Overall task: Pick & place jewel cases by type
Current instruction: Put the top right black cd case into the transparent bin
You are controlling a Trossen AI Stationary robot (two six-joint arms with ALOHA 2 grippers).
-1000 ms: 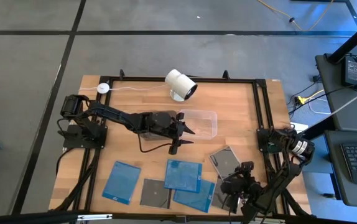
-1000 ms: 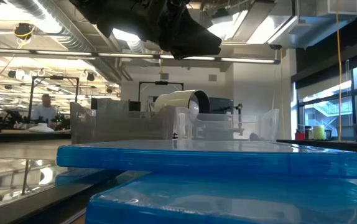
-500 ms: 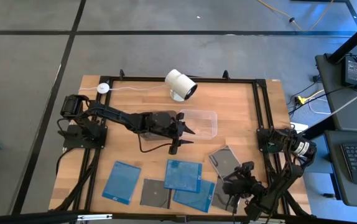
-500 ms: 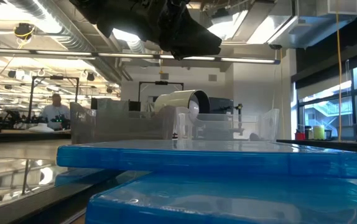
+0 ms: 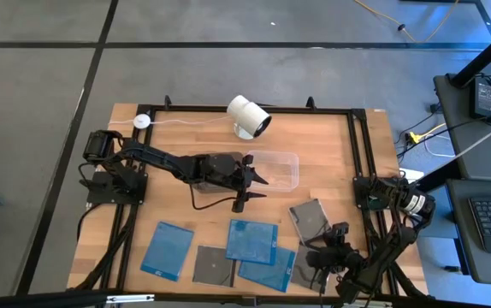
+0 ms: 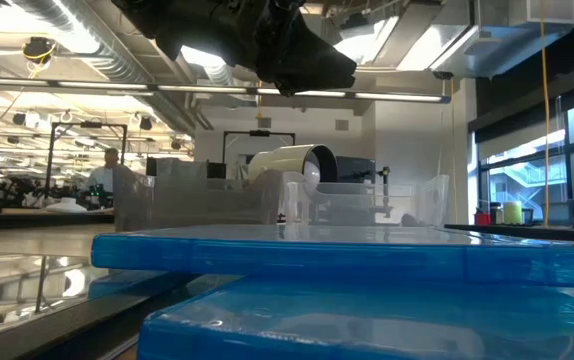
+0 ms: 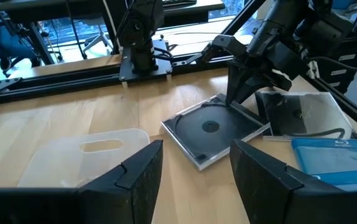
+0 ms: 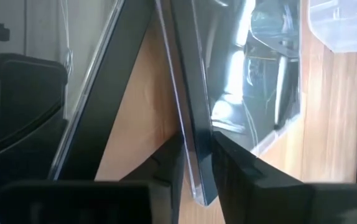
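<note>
Several jewel cases lie flat along the table's near side: translucent blue ones (image 5: 167, 250) (image 5: 251, 240) (image 5: 269, 267) and a dark one (image 5: 214, 264). Two of the blue ones are stacked and fill the low view (image 6: 347, 250). Another dark jewel case (image 5: 310, 218) showing a disc (image 7: 211, 126) lies near the right. My right gripper (image 5: 321, 248) is shut on it. A further dark case (image 7: 296, 115) lies beside that gripper. My left gripper (image 5: 252, 190) hangs open above the table's middle, next to a clear tub (image 5: 273, 169). My right gripper pinches the dark case's thin edge (image 8: 197, 155) between its two fingers (image 8: 166, 168), one on each flat face. In the left wrist view the fingers (image 7: 236, 93) slant down from the table's near right onto the case's near edge (image 7: 228, 107). The case's far part lies on the table.
A white cylindrical camera (image 5: 248, 115) stands at the table's far edge, behind the clear tub. A black rail frame (image 5: 361, 154) runs round the table. Bare wood shows between the tub and the row of cases. A person moves in the room far behind (image 6: 110, 170).
The dark case at my right gripper has shifted slightly on the table. My left arm has kept still. In the low view a person far behind has walked toward the right.
</note>
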